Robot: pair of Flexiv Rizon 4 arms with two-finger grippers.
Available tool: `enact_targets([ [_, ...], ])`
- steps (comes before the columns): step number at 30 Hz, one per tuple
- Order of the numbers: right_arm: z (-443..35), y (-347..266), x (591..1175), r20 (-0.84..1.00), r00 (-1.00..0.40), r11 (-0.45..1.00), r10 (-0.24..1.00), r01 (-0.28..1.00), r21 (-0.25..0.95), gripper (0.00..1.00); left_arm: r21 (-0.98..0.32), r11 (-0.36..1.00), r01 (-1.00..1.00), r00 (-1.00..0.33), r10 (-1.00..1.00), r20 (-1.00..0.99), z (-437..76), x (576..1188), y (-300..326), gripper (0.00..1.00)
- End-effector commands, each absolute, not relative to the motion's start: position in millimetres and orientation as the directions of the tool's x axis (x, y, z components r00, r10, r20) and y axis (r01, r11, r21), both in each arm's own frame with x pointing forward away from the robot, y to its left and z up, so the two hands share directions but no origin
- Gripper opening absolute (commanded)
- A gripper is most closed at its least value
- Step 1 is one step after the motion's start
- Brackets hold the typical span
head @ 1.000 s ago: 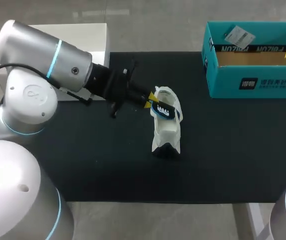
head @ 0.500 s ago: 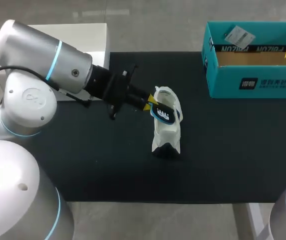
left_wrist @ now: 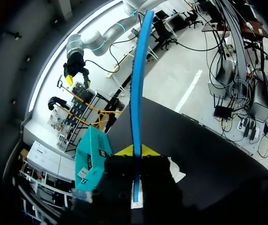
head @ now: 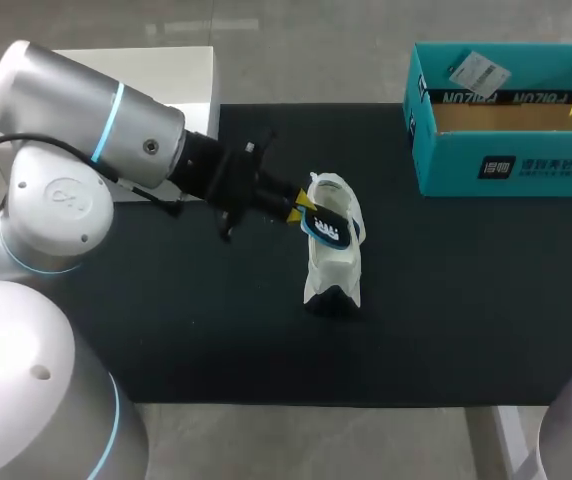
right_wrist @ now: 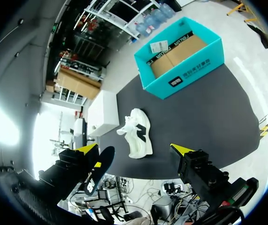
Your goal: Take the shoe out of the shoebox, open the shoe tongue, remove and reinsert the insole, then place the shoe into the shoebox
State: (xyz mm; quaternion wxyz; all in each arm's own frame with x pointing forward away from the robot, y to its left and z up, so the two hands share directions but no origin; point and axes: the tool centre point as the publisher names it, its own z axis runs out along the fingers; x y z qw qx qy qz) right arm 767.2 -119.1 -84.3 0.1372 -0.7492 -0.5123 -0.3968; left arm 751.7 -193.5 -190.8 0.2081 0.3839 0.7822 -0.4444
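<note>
A: What moved?
B: Left gripper (head: 302, 206), clamped on the insole (head: 328, 226), tipped it steeper over the shoe (head: 334, 270) mouth. Right gripper (right_wrist: 134, 150) spread, empty.
A: Seated?
B: Doubt it. Shoe sits mid-table, well apart from the shoebox (head: 506, 165).

OBSTACLES: shoe (head: 332, 255) mid-mat, insole (head: 328, 226) held over it, left arm (head: 146, 145) across left half, shoebox (head: 506, 165) far-right corner | PASSAGE: bare mat (head: 446, 290) between shoe and shoebox

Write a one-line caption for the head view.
Left gripper holds the insole at the white shoe; teal shoebox stands open.
</note>
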Motion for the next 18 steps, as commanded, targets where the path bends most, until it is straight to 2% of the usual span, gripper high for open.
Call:
enact_targets([
  [1, -85, -119, 767, 0.734, 0.162, -0.438, 0.660, 0.876, 0.201, 1.00, -0.555, 0.263, 0.789, -0.612, 0.412, -0.675, -205, 747, -206, 0.00],
  [9, -85, -119, 767, 0.734, 0.162, -0.438, 0.660, 0.876, 0.201, 1.00, -0.593, 0.232, 0.771, -0.632, 0.398, -0.665, -228, 746, -217, 0.00],
  [13, -85, -119, 767, 0.734, 0.162, -0.438, 0.660, 0.876, 0.201, 1.00, -0.636, 0.169, 0.753, -0.644, 0.393, -0.656, -232, 748, -221, 0.00],
  [18, -85, -119, 767, 0.734, 0.162, -0.438, 0.660, 0.876, 0.201, 1.00, -0.636, 0.169, 0.753, -0.644, 0.393, -0.656, -232, 748, -221, 0.00],
])
